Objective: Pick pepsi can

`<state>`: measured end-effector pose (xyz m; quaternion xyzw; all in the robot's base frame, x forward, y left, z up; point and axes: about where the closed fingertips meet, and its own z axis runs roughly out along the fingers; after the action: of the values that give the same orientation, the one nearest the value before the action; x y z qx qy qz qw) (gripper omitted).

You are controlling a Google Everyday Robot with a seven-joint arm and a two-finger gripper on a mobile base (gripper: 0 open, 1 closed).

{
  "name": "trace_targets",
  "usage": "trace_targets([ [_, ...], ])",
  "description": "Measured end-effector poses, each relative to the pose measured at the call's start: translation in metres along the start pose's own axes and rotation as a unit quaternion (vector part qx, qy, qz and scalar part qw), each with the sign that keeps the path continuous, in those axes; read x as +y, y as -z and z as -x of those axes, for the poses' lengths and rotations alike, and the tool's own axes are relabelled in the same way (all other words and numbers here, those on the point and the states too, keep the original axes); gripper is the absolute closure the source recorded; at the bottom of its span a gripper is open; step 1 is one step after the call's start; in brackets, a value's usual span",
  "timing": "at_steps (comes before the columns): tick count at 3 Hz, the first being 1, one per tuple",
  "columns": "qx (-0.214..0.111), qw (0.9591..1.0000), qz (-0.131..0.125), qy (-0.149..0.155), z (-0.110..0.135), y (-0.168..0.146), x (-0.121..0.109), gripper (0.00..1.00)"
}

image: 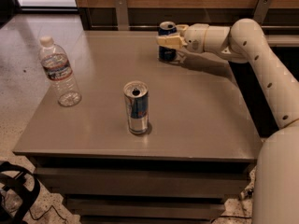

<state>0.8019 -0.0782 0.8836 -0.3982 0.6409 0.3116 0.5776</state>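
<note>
Reaching across from the right, the gripper clasped the pepsi can, fingers pinching its sides, at the far edge of the table; a tall can stood mid-table, well apart.

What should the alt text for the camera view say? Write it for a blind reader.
The robot's gripper is at the pepsi can near the far edge of the table. A taller silver-and-blue can stands in the middle, and a water bottle stands at the left.
</note>
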Motion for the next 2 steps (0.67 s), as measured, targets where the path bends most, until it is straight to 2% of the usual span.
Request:
trace_targets([
  [2, -0.027, 0.9981, -0.002, 0.055, 0.046, 0.011, 0.015, 1.0],
])
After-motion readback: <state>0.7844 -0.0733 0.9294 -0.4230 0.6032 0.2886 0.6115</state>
